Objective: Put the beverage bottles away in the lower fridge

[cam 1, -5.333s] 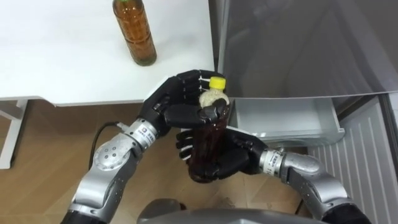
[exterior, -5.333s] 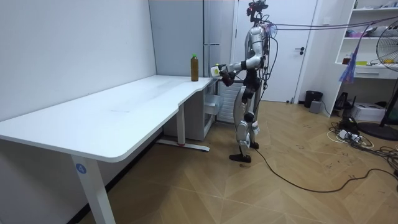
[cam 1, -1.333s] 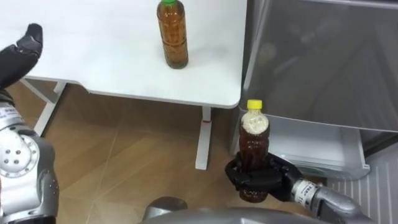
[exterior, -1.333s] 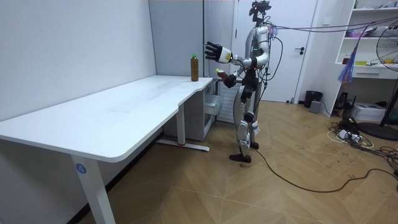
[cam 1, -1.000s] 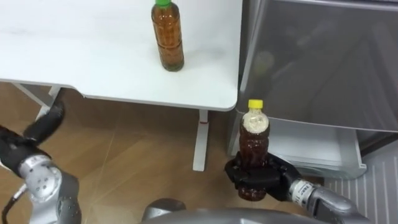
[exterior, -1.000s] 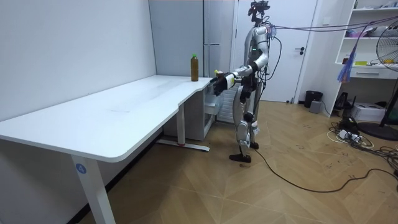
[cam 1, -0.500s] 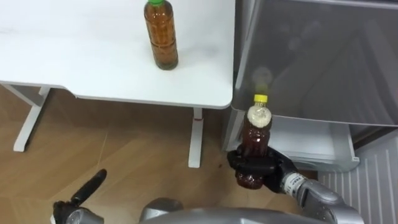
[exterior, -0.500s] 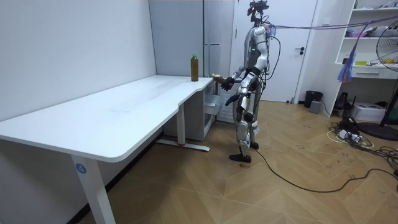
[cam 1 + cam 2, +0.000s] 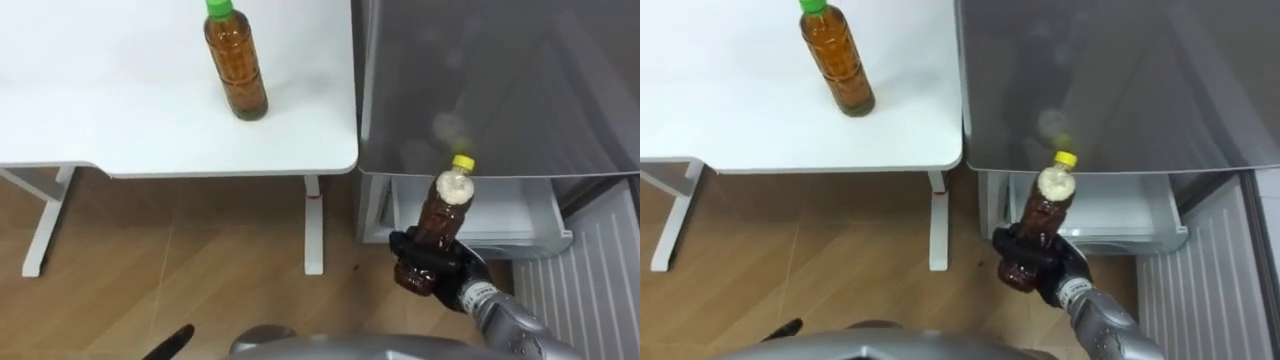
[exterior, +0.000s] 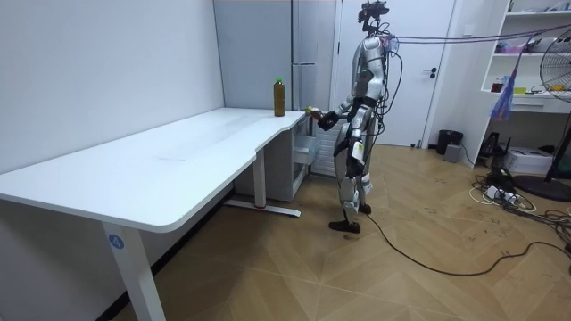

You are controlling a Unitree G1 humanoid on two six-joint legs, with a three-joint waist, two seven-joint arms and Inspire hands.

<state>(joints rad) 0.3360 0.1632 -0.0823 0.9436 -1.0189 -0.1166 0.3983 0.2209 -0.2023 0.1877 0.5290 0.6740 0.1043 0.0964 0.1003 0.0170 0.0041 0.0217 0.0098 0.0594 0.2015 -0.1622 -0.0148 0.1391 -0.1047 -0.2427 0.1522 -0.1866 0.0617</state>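
Forearm outstretched, right hand (image 9: 434, 276) curled round tilted yellow-capped bottle (image 9: 441, 218) before fridge drawer (image 9: 522, 214)

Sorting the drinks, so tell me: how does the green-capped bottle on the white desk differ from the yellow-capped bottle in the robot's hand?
The green-capped amber bottle stands upright on the white desk; the yellow-capped dark-brown bottle tilts, held in the right hand. Both are capped plastic bottles.
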